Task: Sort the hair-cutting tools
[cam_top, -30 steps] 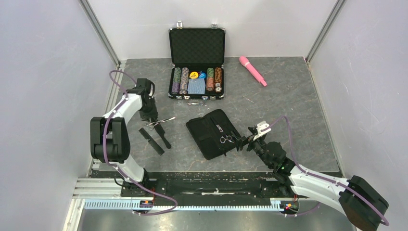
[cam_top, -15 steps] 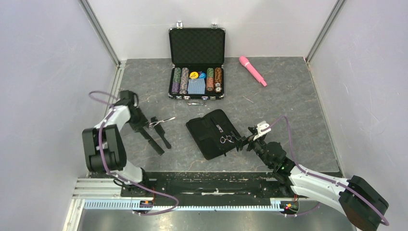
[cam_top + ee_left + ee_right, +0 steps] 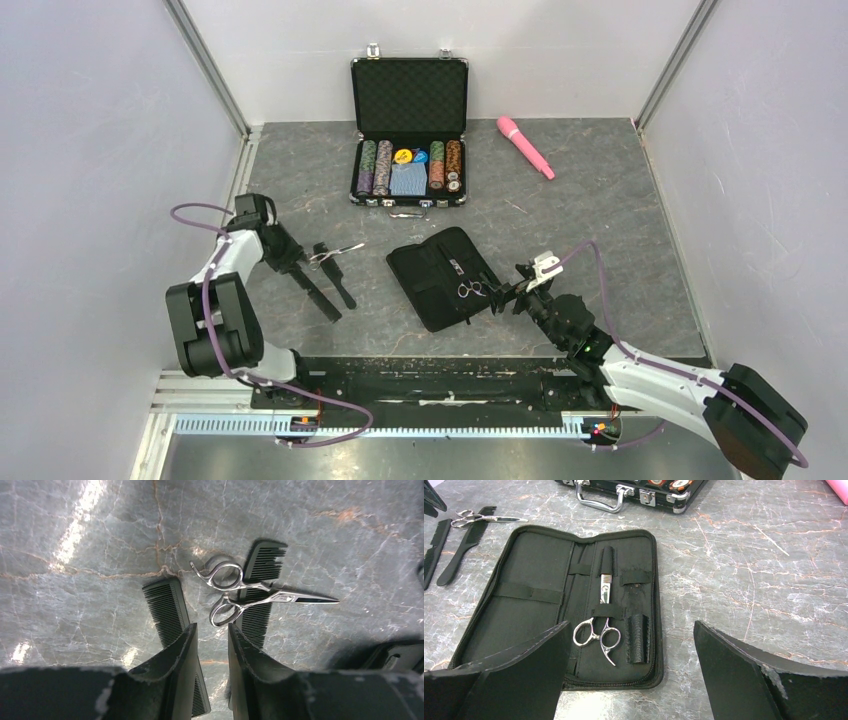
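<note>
Scissors (image 3: 265, 593) atop 1 comb (image 3: 265, 562), clearest from left wrist

No legible text, label or number anywhere.

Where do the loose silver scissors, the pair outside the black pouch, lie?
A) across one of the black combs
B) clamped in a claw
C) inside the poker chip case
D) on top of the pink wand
A: the left wrist view shows the scissors lying flat on the table, crossing over a black comb.
</note>
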Robot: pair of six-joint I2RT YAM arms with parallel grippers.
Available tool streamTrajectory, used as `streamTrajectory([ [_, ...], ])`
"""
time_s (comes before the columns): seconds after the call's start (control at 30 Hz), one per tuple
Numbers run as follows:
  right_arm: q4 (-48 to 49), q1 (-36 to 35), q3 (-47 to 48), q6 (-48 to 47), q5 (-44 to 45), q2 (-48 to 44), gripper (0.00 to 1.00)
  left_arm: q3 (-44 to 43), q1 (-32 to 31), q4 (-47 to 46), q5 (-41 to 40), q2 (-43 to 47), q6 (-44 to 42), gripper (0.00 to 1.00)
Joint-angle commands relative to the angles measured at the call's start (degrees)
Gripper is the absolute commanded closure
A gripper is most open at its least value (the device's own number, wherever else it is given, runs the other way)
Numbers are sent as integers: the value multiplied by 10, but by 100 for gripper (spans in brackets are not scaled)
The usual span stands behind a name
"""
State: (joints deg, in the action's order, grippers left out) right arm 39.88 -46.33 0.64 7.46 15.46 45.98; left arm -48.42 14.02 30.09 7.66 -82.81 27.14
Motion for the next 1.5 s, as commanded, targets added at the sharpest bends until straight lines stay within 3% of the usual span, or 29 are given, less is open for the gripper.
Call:
streamTrajectory([
  [0.0,31,1,-4,5,4,7,6,-25,-19,30,-20,-14,-2,66],
  [0.37,30,0,-4,5,5,8,6,-45,-36,32,-23,-67,-3,69],
  [1.47,29,1,-4,4,5,9,6,-67,-62,44,-67,-106,-1,74],
])
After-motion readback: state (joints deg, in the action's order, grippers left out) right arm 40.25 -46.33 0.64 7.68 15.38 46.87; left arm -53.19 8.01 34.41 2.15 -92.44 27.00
